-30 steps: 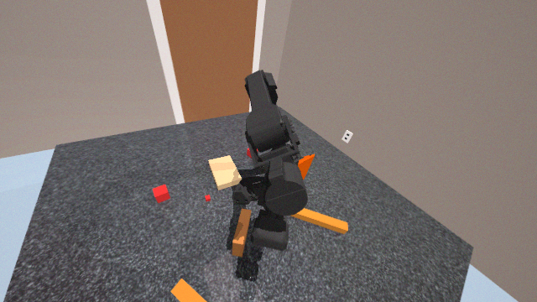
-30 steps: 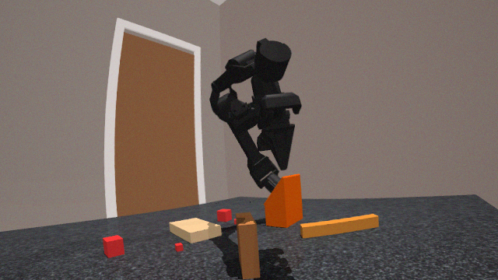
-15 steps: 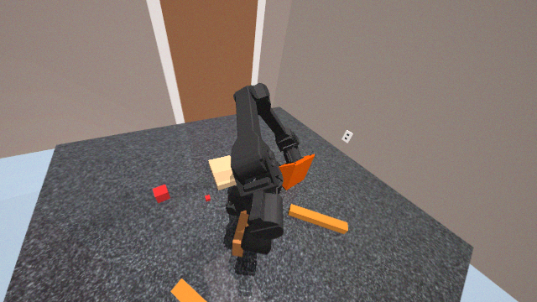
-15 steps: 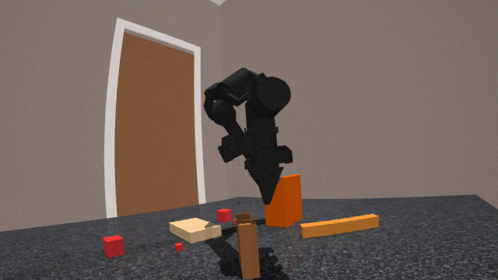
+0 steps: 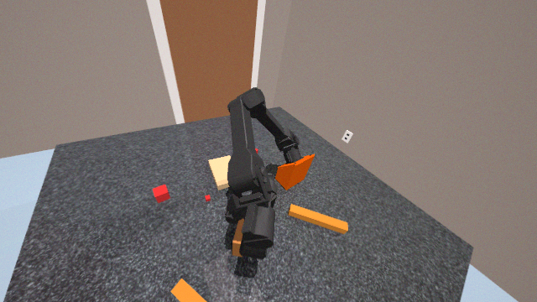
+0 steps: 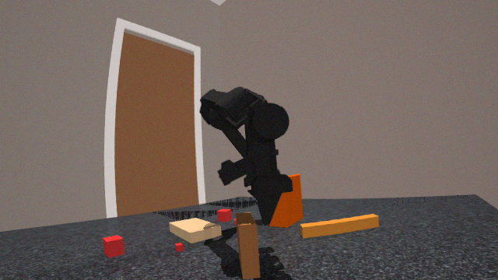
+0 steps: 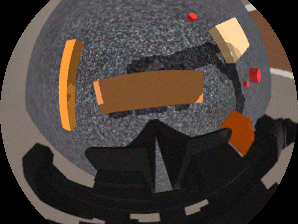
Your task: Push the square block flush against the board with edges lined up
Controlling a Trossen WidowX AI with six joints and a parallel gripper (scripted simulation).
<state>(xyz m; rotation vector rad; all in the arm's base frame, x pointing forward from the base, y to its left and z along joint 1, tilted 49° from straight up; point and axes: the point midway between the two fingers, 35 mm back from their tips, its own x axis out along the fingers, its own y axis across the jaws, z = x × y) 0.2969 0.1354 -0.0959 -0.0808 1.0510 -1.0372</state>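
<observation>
The square block (image 5: 219, 171) (image 6: 193, 229) (image 7: 230, 36) is flat and cream-coloured and lies on the dark table, partly hidden by my arm in the top view. A brown-orange board (image 5: 237, 240) (image 6: 247, 249) (image 7: 149, 92) stands on its long edge a little way from it, apart from the block. My gripper (image 5: 252, 253) (image 6: 268, 218) (image 7: 153, 123) is shut and empty. It points down close beside this board's long side, low over the table. I cannot tell if it touches the board.
A bright orange bar (image 5: 318, 219) (image 6: 338, 225) (image 7: 68, 83) lies to one side and another (image 5: 186, 291) at the table's near edge. An orange wedge (image 5: 294, 172) (image 6: 289, 204) (image 7: 240, 129) stands by the arm's base. Red cubes (image 5: 161, 193) (image 6: 113, 246) are scattered around.
</observation>
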